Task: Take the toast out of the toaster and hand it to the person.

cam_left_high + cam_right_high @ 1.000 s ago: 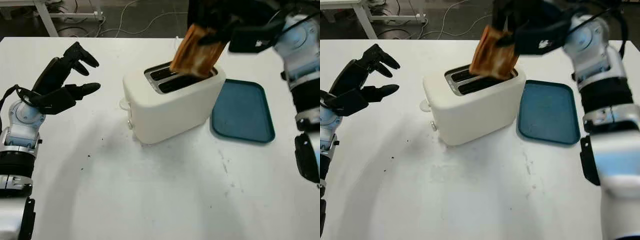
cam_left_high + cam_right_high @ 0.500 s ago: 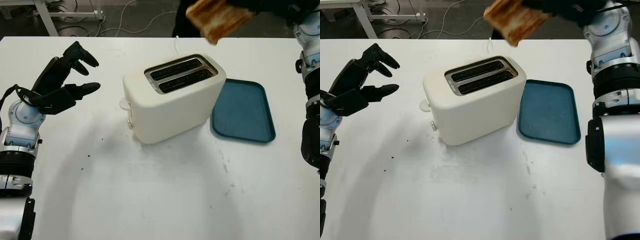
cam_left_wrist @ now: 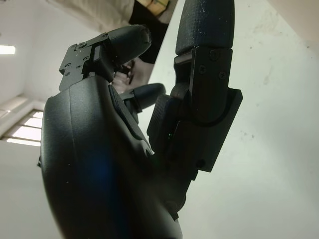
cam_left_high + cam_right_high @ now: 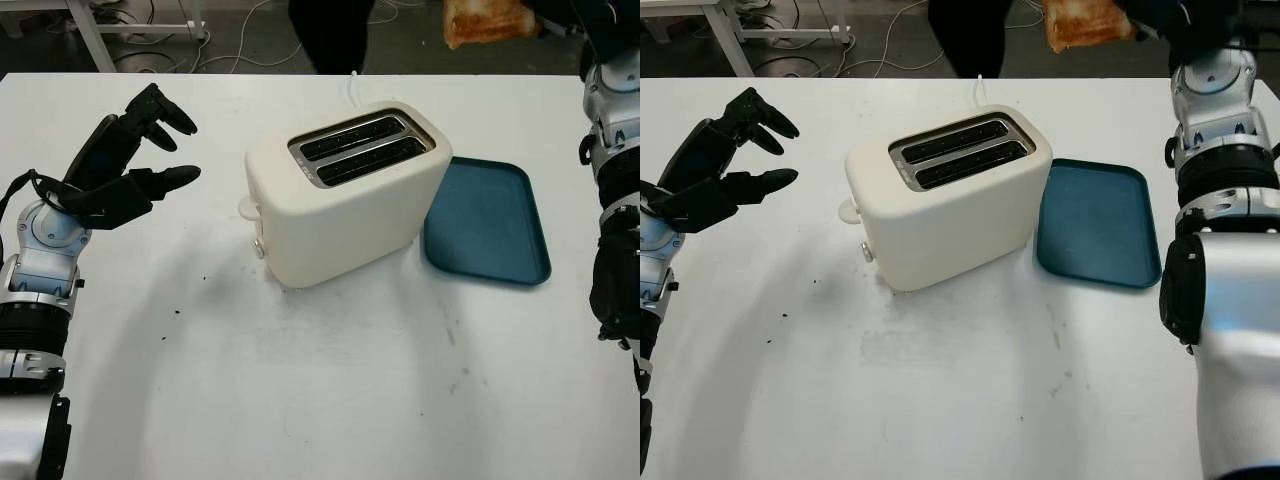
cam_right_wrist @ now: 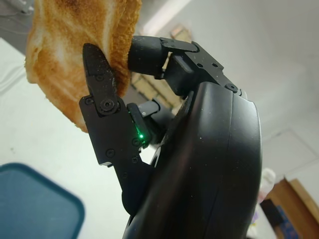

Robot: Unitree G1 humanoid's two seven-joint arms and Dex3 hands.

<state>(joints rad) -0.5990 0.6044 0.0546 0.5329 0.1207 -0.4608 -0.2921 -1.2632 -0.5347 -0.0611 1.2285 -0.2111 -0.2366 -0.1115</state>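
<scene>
Browned toast slice [image 4: 488, 20] hangs high beyond the white counter [image 4: 330, 380], past the cream two-slot toaster [image 4: 345, 195] and blue tray [image 4: 487, 222]. From the left wrist, the left hand [image 3: 144, 129] is open over the counter. From the right wrist, the right hand [image 5: 149, 124] pinches the toast.

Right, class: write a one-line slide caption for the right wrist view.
Right robot hand pinches a slice of browned toast aloft, above the blue tray.
</scene>
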